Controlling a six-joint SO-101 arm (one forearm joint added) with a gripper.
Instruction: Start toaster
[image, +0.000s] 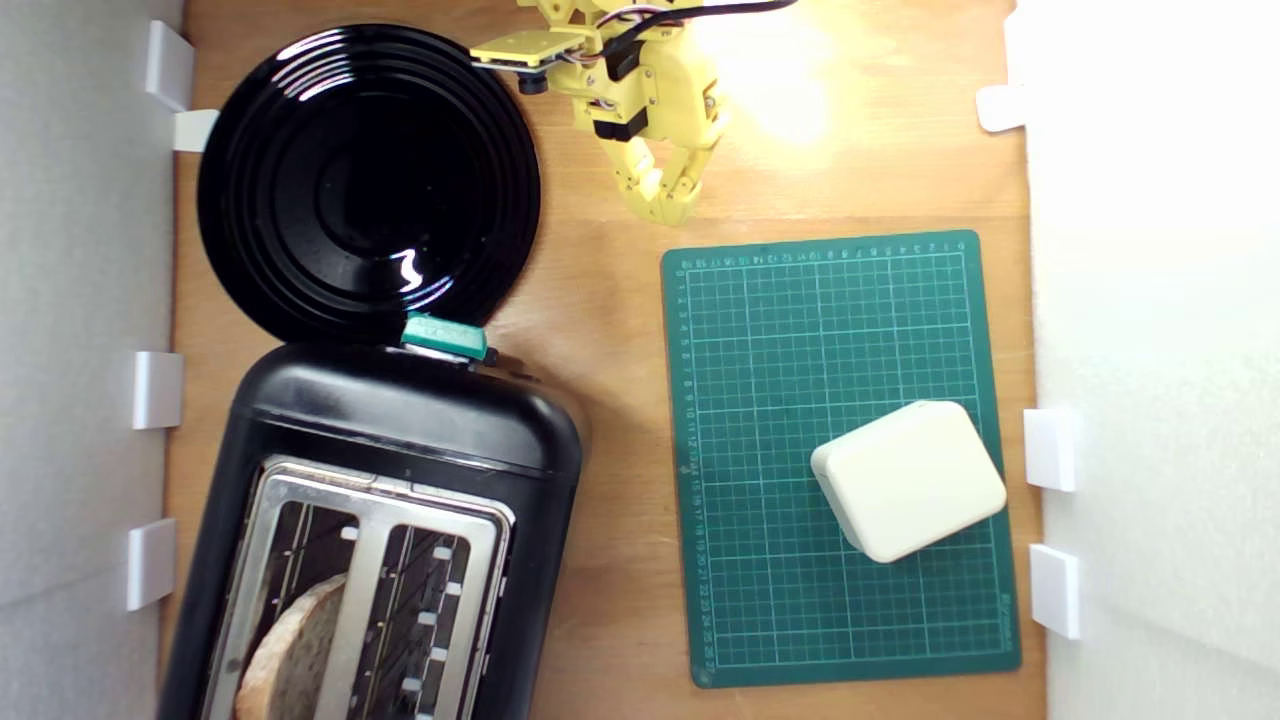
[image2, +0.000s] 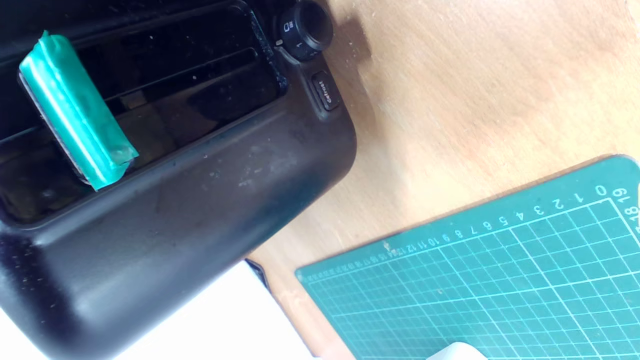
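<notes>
toaster (image: 400, 440) cropped below, bread slice (image: 290, 650) part-hidden

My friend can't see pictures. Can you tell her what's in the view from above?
A yellow robot gripper hangs above a wooden table, touching nothing. A black toaster with bread in one slot has a teal lever, beside a black plate. A white box sits on a green mat.

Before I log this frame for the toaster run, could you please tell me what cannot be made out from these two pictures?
- Toaster: exterior view's bottom edge cuts off its far end and the bread slice.
- Teal lever: its travel slot is hidden in dark gloss in the wrist view.
- Dial: only some markings can be read in the wrist view.
- Gripper: absent from the wrist view.
- White block: only a sliver in the wrist view.
</notes>
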